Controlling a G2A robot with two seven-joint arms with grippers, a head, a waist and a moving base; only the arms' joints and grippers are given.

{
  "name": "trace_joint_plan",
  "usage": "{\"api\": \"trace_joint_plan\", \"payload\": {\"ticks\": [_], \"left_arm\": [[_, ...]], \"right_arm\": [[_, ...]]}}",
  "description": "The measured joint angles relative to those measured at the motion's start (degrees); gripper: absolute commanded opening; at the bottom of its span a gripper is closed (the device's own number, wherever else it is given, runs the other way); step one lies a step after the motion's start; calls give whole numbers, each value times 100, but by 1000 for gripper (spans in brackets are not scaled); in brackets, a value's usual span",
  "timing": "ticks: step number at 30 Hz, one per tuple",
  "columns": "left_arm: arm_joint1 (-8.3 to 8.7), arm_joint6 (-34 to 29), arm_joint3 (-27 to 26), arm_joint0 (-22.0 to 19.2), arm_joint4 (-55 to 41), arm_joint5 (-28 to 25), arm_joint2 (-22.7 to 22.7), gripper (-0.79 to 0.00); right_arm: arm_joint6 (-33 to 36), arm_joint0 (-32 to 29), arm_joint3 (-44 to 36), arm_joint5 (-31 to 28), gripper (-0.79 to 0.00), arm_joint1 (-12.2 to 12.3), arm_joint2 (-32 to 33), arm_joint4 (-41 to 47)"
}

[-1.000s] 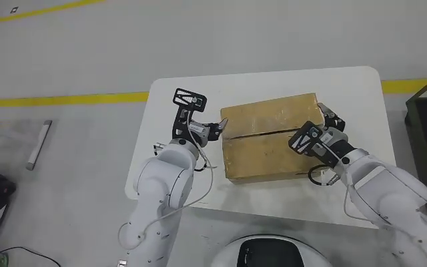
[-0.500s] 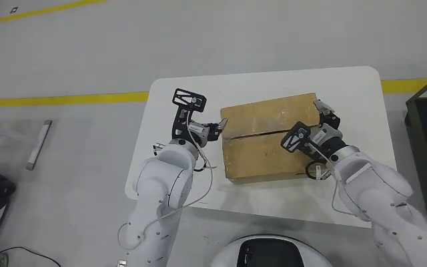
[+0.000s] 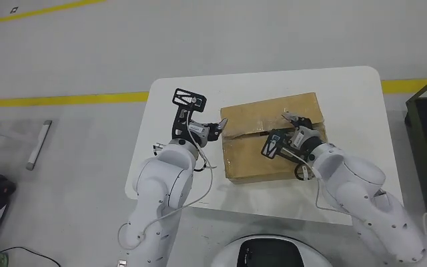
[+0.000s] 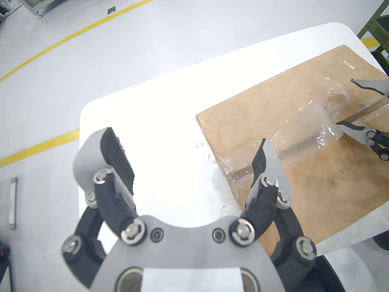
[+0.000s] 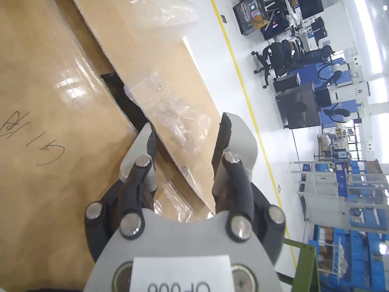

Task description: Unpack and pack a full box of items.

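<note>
Jaws on the left gripper (image 3: 216, 127) (image 4: 188, 153) are spread wide with nothing between them. It hangs over bare tabletop, just beside the left end of the cardboard box (image 3: 260, 160) (image 4: 304, 189), level with the seam between the two top flaps.

Jaws on the right gripper (image 3: 291, 121) (image 5: 188, 129) (image 4: 358, 104) are also spread, and they straddle the free edge of the far flap (image 3: 267, 110) (image 5: 142, 40) without pinching it. One finger (image 5: 149, 141) dips into the dark gap (image 5: 121, 95) between the flaps. The other finger (image 5: 231, 132) sits above the far flap. This gripper is over the top of the box, toward its right end.

The box lies flat on the white table (image 3: 173, 100) (image 4: 152, 107), around the middle of the tabletop and a little toward the right edge, with its long sides running roughly along the front and back edges. The far flap is lifted slightly at the seam, while the near flap (image 3: 257, 160) (image 5: 45, 71) lies flat and has handwritten marks on it. Crinkled clear tape (image 4: 307, 126) (image 5: 170, 113) clings along the seam, loose in places.
</note>
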Motion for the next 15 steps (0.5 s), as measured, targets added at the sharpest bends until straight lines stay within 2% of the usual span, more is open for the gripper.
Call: {"api": "trace_joint_plan", "payload": {"ticks": [1, 2, 3, 5, 15], "left_arm": [[0, 0, 0, 0, 0, 0, 0, 0], [0, 0, 0, 0, 0, 0, 0, 0], [0, 0, 0, 0, 0, 0, 0, 0], [0, 0, 0, 0, 0, 0, 0, 0], [0, 0, 0, 0, 0, 0, 0, 0]], "right_arm": [[13, 10, 7, -10, -502, -3, -2, -13], [24, 19, 15, -16, -579, -6, -6, -26], [37, 28, 22, -24, -622, -10, -12, -40], [63, 44, 16, -40, -785, -15, -16, -73], [218, -125, -254, -187, -785, -18, 99, -153]]}}
